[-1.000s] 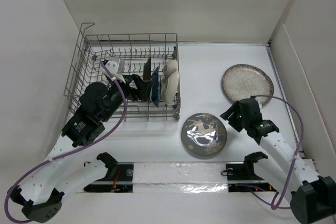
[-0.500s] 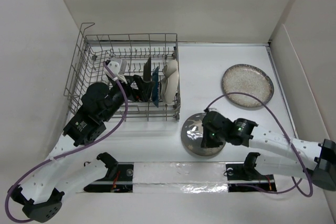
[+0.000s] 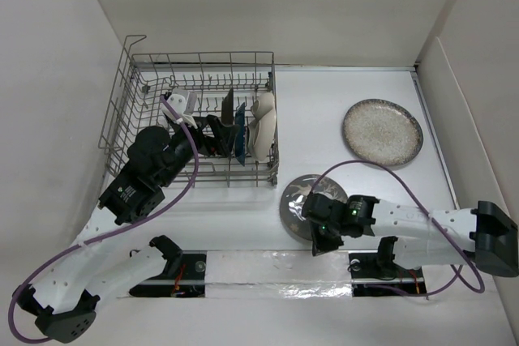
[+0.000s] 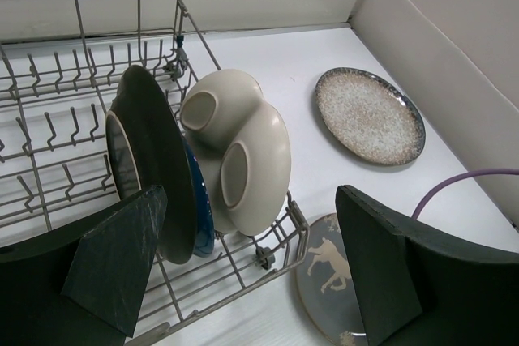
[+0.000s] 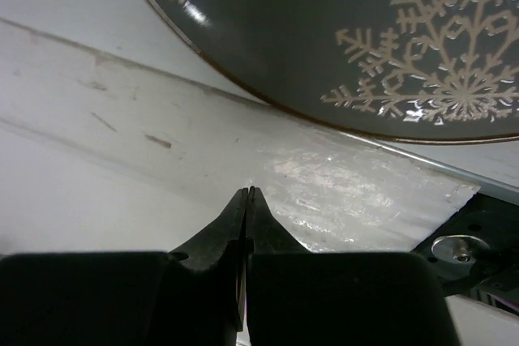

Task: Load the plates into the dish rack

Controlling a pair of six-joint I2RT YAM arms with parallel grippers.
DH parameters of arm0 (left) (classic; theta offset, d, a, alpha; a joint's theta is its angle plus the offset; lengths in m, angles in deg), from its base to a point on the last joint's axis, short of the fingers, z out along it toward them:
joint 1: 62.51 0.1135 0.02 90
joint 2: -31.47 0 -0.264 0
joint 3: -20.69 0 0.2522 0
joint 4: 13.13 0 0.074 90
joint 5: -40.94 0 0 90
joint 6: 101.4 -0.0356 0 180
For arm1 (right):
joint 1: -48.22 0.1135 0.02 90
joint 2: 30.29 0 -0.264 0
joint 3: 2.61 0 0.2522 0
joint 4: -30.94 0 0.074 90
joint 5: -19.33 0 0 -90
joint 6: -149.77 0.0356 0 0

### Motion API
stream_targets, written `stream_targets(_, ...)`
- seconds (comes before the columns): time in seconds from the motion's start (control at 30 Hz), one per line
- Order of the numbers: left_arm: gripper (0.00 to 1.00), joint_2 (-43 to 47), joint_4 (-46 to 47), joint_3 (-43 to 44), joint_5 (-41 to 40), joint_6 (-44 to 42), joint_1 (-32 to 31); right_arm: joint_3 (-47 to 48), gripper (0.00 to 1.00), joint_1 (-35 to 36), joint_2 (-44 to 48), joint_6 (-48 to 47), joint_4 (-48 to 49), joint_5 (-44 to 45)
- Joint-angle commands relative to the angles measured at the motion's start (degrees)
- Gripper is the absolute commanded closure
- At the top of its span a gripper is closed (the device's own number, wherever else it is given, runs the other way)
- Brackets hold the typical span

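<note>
The grey wire dish rack (image 3: pixel 130 119) stands at the left and also shows in the left wrist view (image 4: pixel 207 42). In it stand upright the brown-rimmed plate (image 4: pixel 154 160), the dark blue dish (image 4: pixel 201 212) and the cream three-section plate (image 4: pixel 247 151). The grey reindeer-patterned plate (image 3: pixel 296 200) lies flat on the table by the rack's near right corner; it also shows in both wrist views (image 4: pixel 328 277) (image 5: pixel 365 30). The speckled cream plate (image 3: pixel 382 131) lies at the right. My left gripper (image 3: pixel 216 137) (image 4: pixel 251 281) is open and empty over the rack. My right gripper (image 3: pixel 319 242) (image 5: pixel 247 194) is shut and empty, low at the grey plate's near rim.
A shiny taped strip (image 3: pixel 268 269) runs along the table's near edge, right under my right gripper's tip. White walls close in the left, back and right sides. My right arm (image 3: pixel 405 224) lies across the near right of the table.
My right gripper has swung left and toward the near edge, from beside the speckled plate across the grey plate to its near rim. My left arm has stayed put.
</note>
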Motion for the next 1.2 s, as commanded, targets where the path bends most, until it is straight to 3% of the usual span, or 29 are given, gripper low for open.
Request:
stream_targets(0.0, 0.18, 0.28, 2.98, -0.6, -0.28, -0.02, 0.31, -0.39, 1.0, -2.25, -2.38, 2.88, 2.48, 4.53)
stream_targets(0.67, 0.18, -0.77, 3.68, -1.21, 0.77, -0.11, 0.31, 0.05, 1.0, -20.37, -14.6, -6.25, 20.84, 15.97)
stream_targets(0.8, 0.18, -0.34, 3.77, -1.3, 0.77, -0.11, 0.31, -1.26, 0.99, -20.2, -10.32, -4.68, 18.04, 17.81)
stream_targets(0.87, 0.18, -0.07, 3.86, -1.3, 0.86, -0.11, 0.31, -2.49, 0.95, -19.66, -3.82, -2.31, 14.79, 19.13)
stream_targets(0.93, 0.18, -0.07, 3.94, -1.39, 1.04, 0.06, 0.31, -5.56, 0.87, -19.66, 0.84, 0.68, 12.68, 19.13)
stream_targets(0.97, 0.18, 0.02, 3.95, -1.39, 1.04, -0.02, 0.31, -6.7, 0.73, -21.14, 5.13, 1.91, 13.02, 18.09)
stream_targets(1.03, 0.18, 0.02, 4.03, -1.47, 1.39, 0.15, 0.31, -8.9, 0.56, -23.52, 8.93, 3.41, 13.37, 17.81)
stream_targets(1.07, 0.18, 0.02, 4.12, -1.56, 1.3, 0.07, 0.31, -10.22, 0.32, -28.49, 14.52, 5.16, 14.94, 18.51)
stream_targets(1.17, 0.18, 0.02, 4.12, -1.74, 0.95, 0.15, 0.31, -11.89, 0.25, -31.95, 15.97, 5.0, 18.63, 17.3)
